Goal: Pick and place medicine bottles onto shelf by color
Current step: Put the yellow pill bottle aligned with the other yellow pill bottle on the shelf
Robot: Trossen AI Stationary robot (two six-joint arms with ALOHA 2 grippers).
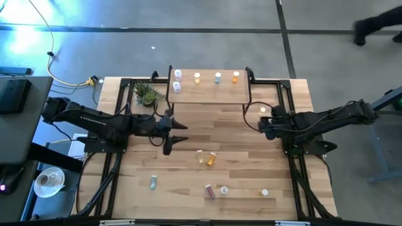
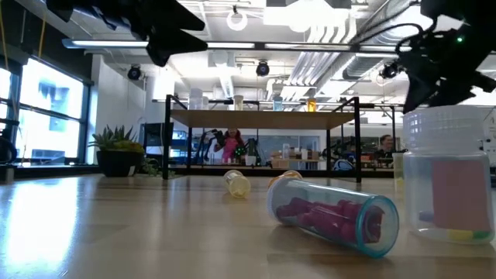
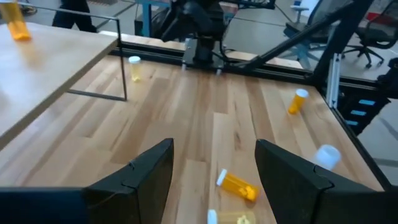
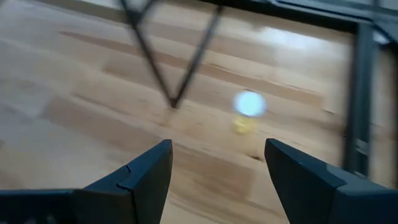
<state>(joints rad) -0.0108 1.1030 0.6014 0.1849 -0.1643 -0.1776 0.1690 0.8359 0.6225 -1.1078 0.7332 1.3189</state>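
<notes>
Five medicine bottles stood on the shelf (image 1: pixel 207 93) at the far side of the surface (image 1: pixel 239 150): two white ones (image 1: pixel 178 79) at its left end, then a yellow bottle (image 1: pixel 197 77), a blue-tinted bottle (image 1: pixel 218 77) and an orange bottle (image 1: pixel 236 76). Another yellow bottle (image 1: pixel 264 111) stood on the surface just beside the shelf's right legs. More lay scattered nearer the front, among them an orange one (image 1: pixel 211 159) and a purple bottle (image 1: pixel 209 191) on its side. The left hand (image 1: pixel 178 134) hung spread wide and empty above the middle of the surface. The right hand (image 1: pixel 262 123) hovered wide open and empty near the lone yellow bottle. A potted plant (image 1: pixel 146 94) sat left of the shelf.
</notes>
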